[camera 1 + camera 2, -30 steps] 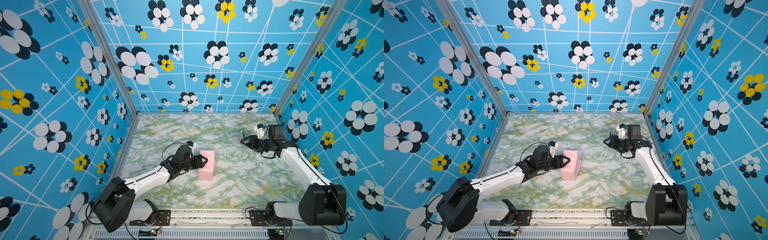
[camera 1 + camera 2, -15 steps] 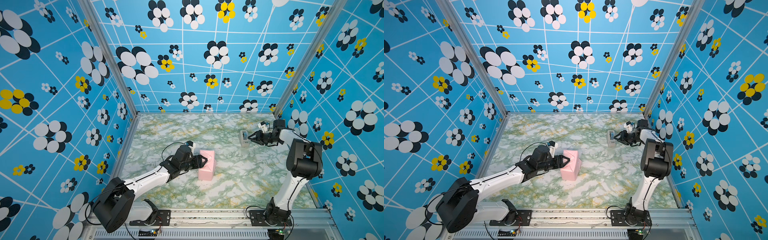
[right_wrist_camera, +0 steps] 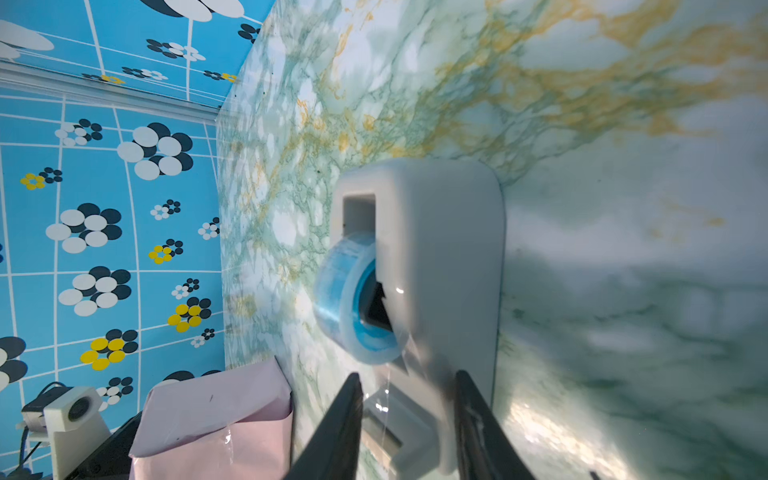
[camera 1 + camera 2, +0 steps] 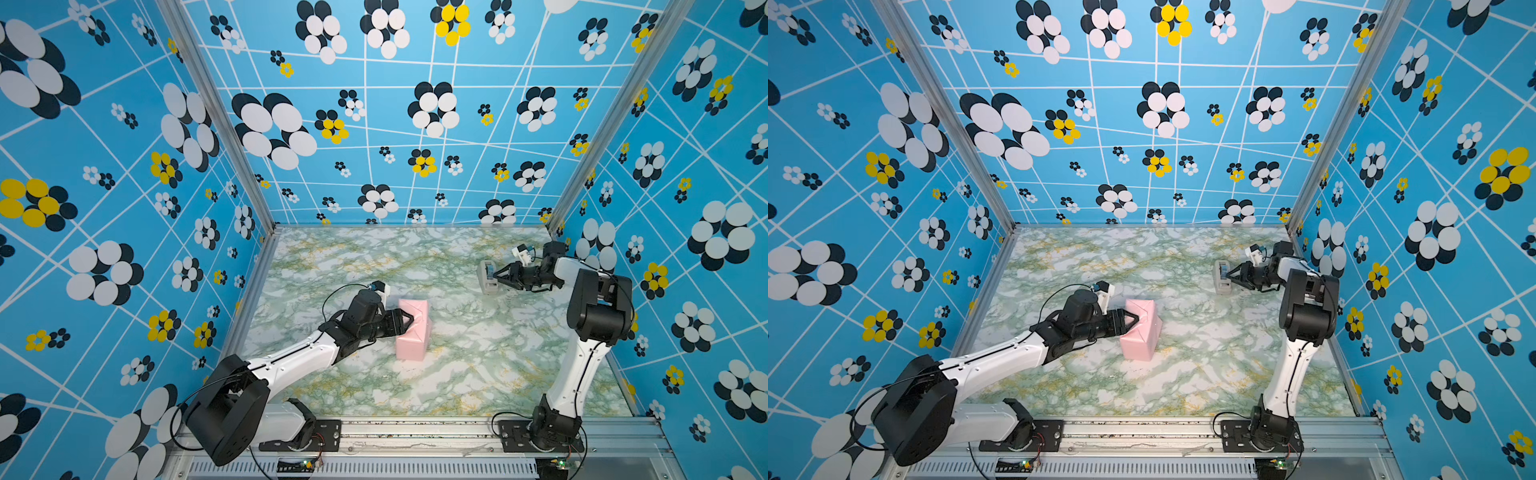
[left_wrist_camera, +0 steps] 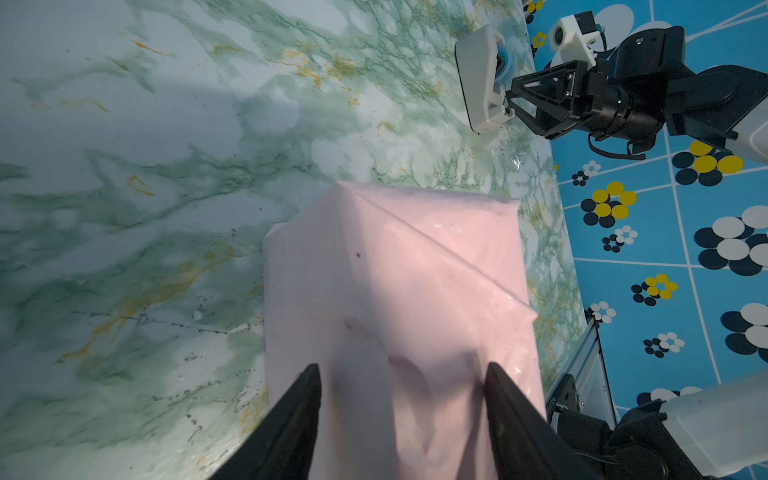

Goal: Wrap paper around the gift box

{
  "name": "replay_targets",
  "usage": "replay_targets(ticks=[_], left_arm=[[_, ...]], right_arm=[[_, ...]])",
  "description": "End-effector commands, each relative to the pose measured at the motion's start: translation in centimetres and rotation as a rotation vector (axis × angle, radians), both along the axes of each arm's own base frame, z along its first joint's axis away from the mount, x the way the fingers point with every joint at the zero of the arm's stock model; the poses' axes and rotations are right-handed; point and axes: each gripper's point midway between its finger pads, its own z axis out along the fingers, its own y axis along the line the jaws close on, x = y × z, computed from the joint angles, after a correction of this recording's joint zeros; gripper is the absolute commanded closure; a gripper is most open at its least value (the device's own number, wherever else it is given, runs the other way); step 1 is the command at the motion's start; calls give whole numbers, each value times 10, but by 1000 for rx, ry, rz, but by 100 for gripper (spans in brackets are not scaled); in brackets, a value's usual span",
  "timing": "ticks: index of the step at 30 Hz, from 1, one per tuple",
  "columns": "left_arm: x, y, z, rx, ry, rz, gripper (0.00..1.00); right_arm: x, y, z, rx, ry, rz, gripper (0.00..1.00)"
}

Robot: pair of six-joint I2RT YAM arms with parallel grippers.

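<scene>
The paper (image 4: pixel 411 332) (image 4: pixel 1142 332), pale pink side out, is folded round a block in the middle of the table; the gift box itself is hidden under it. My left gripper (image 4: pixel 409 322) (image 5: pixel 403 374) sits open at the parcel's left upper edge, both fingers spread on the pink face. In the left wrist view a diagonal fold runs across the paper (image 5: pixel 395 270). Far right, my right gripper (image 4: pixel 496 276) (image 3: pixel 407 382) is part open at the lower end of the white tape dispenser (image 4: pixel 486 276) (image 3: pixel 449 249), which holds a blue tape roll.
The marbled green table (image 4: pixel 457 374) is walled by blue flowered panels on three sides. A metal rail (image 4: pixel 415 432) carrying both arm bases runs along the front edge. The right arm's upright link (image 4: pixel 598 307) stands close to the right wall.
The right arm has folded back and lowered its gripper to the tape dispenser, and its jaws have narrowed round it. The left gripper and the parcel have stayed put.
</scene>
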Motion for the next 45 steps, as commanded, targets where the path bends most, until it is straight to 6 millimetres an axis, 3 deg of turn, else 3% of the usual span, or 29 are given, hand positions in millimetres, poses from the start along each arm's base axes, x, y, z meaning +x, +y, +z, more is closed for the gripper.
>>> replay_targets(ticks=[1, 13, 25, 45], left_arm=[[-13, 34, -49, 165, 118, 59, 37], [-13, 34, -48, 168, 114, 58, 37], [-13, 33, -47, 167, 108, 52, 37], [-12, 34, -46, 172, 101, 56, 37]], right_arm=[[-6, 16, 6, 70, -5, 61, 64], [-6, 6, 42, -51, -104, 29, 62], [-12, 18, 17, 49, -26, 79, 61], [-18, 25, -12, 17, 86, 132, 61]])
